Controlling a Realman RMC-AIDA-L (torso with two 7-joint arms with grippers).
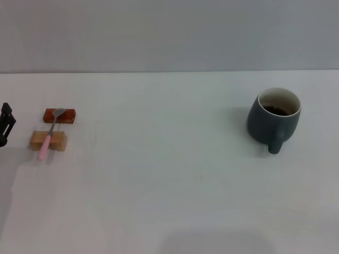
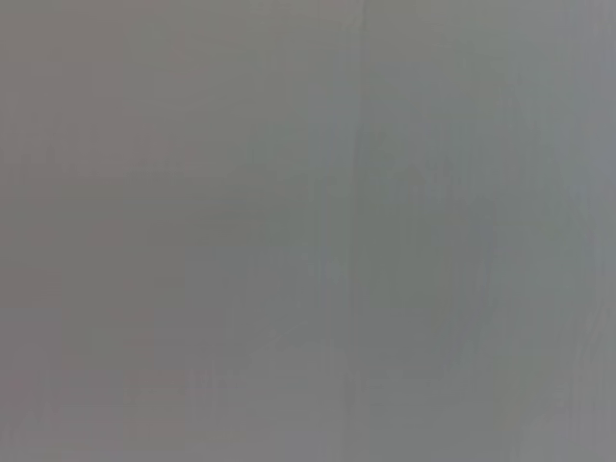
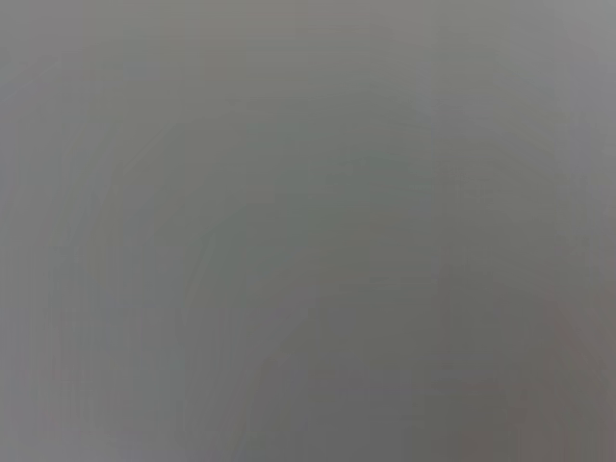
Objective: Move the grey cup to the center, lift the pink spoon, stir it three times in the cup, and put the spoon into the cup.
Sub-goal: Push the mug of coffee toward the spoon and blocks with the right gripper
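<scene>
**Two task items on the worktop, well apart, neither held**

Grey cup (image 1: 274, 118) upright at right of the head frame, a little above mid-height. Cream-white inside, dark liquid visible low in it. Stubby handle pointing toward the bottom edge of the frame. Nothing touching it.

Pink spoon (image 1: 48, 135) far left of frame, roughly level with the cup. Laid across two small blocks: metal bowl resting on the reddish-brown block (image 1: 59, 115), pink handle crossing the tan wooden block (image 1: 48, 140) and overhanging it toward the bottom edge. Blocks just beside each other, red one higher in frame, small gap between.

Left hand (image 1: 5, 124) only just in frame at the extreme left edge, near the blocks but apart from them; a black sliver visible, so cannot tell how far open, nor see anything in its grip. Right hand out of the head view entirely.

Worktop (image 1: 169, 180) plain white, grey wall behind across the top of the frame.

Both wrist views: flat grey only, no objects or fingers discernible.
</scene>
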